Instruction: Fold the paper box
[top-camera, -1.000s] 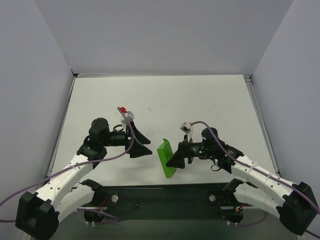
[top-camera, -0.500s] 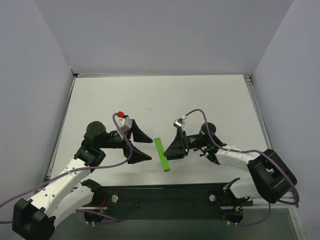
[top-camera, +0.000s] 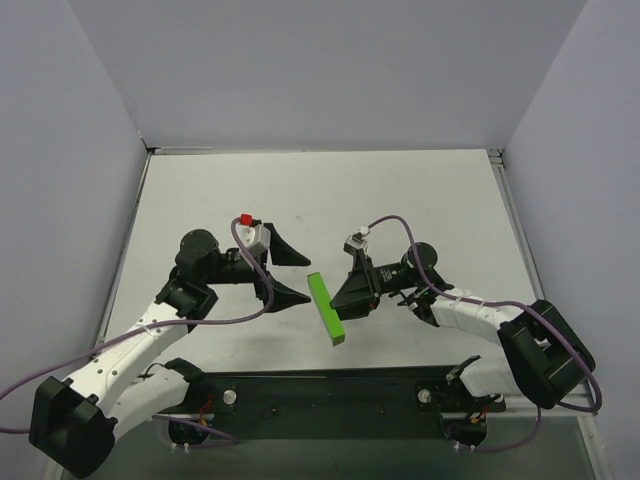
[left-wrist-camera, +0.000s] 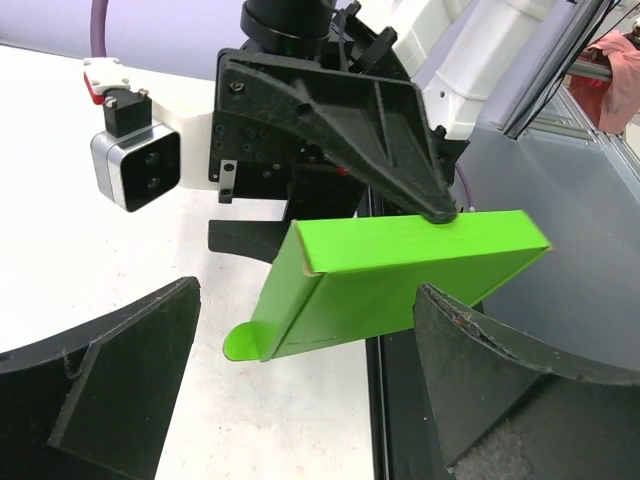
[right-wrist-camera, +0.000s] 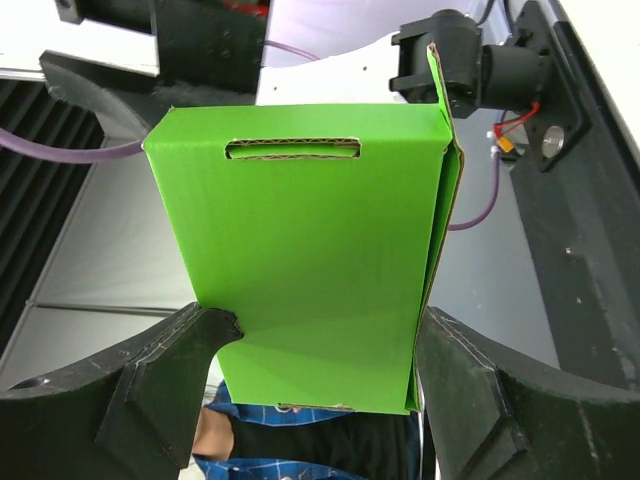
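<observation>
The right end effector (top-camera: 340, 301) is clamped across the paper box (top-camera: 327, 310) and holds the folded-up green shell on edge, with the tabletop (top-camera: 330, 200) below the box. The left end effector (top-camera: 302, 278) sits just left of the box with its fingers spread wide, and the box's broad face and rounded tab (left-wrist-camera: 240, 342) lie just beyond them, untouched. Folding looks mostly done: next, the left end effector likely must close on that free end while the right one holds steady.
</observation>
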